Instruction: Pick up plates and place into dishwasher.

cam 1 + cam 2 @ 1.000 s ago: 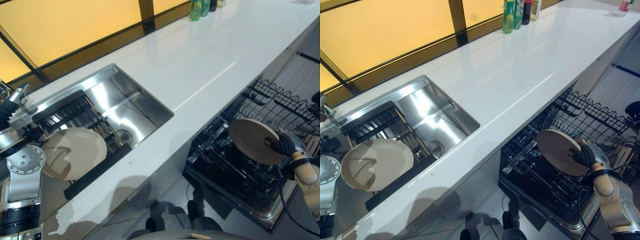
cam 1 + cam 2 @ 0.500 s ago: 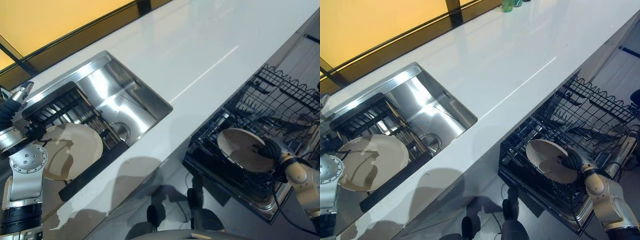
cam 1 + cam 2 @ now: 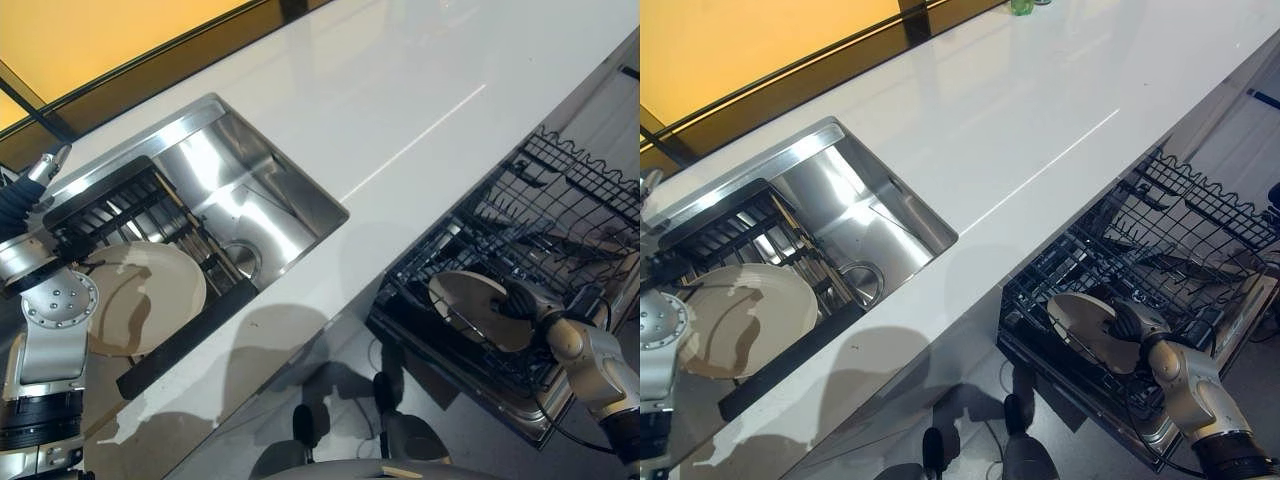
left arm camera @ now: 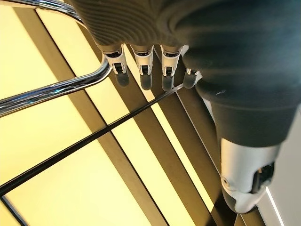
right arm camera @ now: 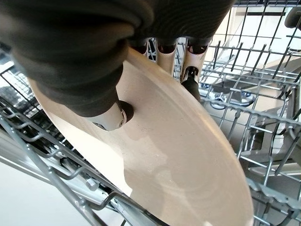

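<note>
At the lower right of the left eye view the right hand [image 3: 522, 300] pinches a beige plate [image 3: 470, 305] by its rim, thumb pressed on one face and fingers [image 5: 190, 77] curled behind the edge, as the right wrist view shows from close up. The plate stands tilted on edge among the dark wires of the dishwasher rack [image 3: 560, 190], pulled out below the white countertop [image 3: 400, 110]; whether its lower edge is seated between tines cannot be told. A second beige plate [image 3: 145, 297] lies at the lower left on the black slatted rack [image 3: 110, 205] across the stainless sink [image 3: 255, 200], apart from either hand. The left hand [image 4: 141, 61] shows in its own wrist view with fingers straight and loose, empty, against the yellow window panels. Judging by its look, the plate is glazed ceramic: stiff, fairly heavy for a one-sided pinch, smooth enough to slide in the hold, and likely to chip if knocked against the wires. The rim is the sensible hold, thumb on the face and fingers behind, with the plate kept near upright so it slots between tines rather than lying across them.
</note>
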Motion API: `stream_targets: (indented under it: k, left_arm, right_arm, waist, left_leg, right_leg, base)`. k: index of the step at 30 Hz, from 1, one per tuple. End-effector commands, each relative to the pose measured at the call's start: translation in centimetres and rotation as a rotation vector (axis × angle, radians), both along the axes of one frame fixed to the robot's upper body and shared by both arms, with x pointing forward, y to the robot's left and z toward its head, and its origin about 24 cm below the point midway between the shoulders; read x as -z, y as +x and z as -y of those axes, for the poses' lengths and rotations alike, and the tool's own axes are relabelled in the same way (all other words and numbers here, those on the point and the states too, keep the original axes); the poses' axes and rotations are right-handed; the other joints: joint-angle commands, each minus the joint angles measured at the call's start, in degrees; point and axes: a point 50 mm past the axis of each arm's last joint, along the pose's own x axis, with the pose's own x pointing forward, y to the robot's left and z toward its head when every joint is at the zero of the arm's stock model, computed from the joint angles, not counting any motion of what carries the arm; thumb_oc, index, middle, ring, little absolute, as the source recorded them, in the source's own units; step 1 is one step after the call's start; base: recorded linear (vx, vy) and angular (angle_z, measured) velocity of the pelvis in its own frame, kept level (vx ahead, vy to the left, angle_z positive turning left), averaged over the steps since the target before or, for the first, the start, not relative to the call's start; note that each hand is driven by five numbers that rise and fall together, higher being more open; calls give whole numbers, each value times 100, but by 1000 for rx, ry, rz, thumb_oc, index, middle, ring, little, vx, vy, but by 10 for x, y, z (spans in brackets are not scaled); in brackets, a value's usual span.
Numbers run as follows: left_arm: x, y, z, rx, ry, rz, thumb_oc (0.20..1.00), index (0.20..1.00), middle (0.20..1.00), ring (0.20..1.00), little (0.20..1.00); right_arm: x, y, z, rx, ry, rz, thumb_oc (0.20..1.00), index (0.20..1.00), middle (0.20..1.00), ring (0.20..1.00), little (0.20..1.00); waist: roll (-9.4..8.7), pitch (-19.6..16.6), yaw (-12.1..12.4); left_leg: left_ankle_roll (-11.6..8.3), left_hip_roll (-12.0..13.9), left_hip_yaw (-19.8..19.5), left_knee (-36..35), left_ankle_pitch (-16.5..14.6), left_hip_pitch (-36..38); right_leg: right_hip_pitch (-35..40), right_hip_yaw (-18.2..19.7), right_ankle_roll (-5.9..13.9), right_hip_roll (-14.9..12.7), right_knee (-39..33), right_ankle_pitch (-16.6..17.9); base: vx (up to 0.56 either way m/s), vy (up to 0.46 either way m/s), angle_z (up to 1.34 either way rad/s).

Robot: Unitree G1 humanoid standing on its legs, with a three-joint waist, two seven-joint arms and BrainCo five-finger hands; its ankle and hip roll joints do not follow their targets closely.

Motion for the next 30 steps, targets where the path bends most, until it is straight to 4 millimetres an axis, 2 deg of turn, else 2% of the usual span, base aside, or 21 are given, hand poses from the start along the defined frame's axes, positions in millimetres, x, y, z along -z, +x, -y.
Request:
stream_targets:
  k: [1, 7, 11, 12, 14, 15, 23, 30]
  left_arm:
    - [-16, 9, 3, 10, 92, -2, 1000, 1000, 1000, 1000, 1000]
    - [-18, 13, 4, 22, 92, -25, 1000, 1000, 1000, 1000, 1000]
    - [-12, 19, 1, 27, 88, -132, 1000, 1000, 1000, 1000, 1000]
    - [-10, 21, -1, 28, 85, -166, 1000, 1000, 1000, 1000, 1000]
    - [-6, 25, -4, 21, 89, -232, 1000, 1000, 1000, 1000, 1000]
    - [-5, 26, -6, 17, 88, -253, 1000, 1000, 1000, 1000, 1000]
    - [8, 30, -19, 4, 46, -372, 1000, 1000, 1000, 1000, 1000]
    - [17, 26, -24, -16, 47, -409, 1000, 1000, 1000, 1000, 1000]
  right_arm:
    - [41, -18, -52, -177, 126, -163, 200, 200, 200, 200, 200]
    - [54, -24, -59, -172, 143, -185, 200, 200, 200, 200, 200]
    - [57, -28, -59, -151, 154, -193, 200, 200, 200, 200, 200]
    - [58, -29, -59, -143, 157, -191, 241, 241, 241, 241, 241]
    - [57, -29, -59, -130, 160, -180, 925, 925, 925, 925, 925]
    - [57, -29, -58, -126, 161, -174, 1000, 1000, 1000, 1000, 1000]
    - [46, -28, -48, -73, 171, -115, 1000, 1000, 1000, 1000, 1000]
    - [29, -27, -36, -40, 169, -35, 1000, 1000, 1000, 1000, 1000]
  waist:
    - [-136, -176, 99]
    - [-140, -259, 123]
    - [-139, -370, 124]
    - [-134, -398, 119]
    - [-120, -448, 105]
    - [-112, -465, 96]
    - [-51, -622, 37]
    - [-83, -734, 12]
  left_leg:
    - [112, -135, -341, 20, 503, -571]
    - [95, -132, -374, 21, 484, -537]
    - [89, -133, -384, 22, 466, -471]
    - [88, -132, -380, 22, 459, -454]
    - [91, -129, -371, 22, 444, -422]
    - [90, -127, -366, 22, 439, -410]
    - [79, -126, -333, 20, 398, -273]
    - [57, -79, -319, 24, 432, -185]
  right_leg:
    - [-4, 127, 149, -123, 535, -449]
    - [64, 95, 141, -109, 509, -480]
    - [150, 86, 144, -104, 489, -500]
    - [163, 83, 145, -102, 491, -507]
    - [185, 81, 145, -97, 497, -522]
    - [193, 85, 147, -96, 499, -529]
    - [339, 116, 152, -89, 453, -557]
    - [405, 127, 121, -12, 496, -575]
  base:
    - [-6, -11, 6]
    - [4, -7, 3]
    - [37, -5, 8]
    - [31, 5, 6]
    - [31, 11, 6]
    - [27, 17, 5]
    - [27, 17, 0]
    - [27, -19, 2]
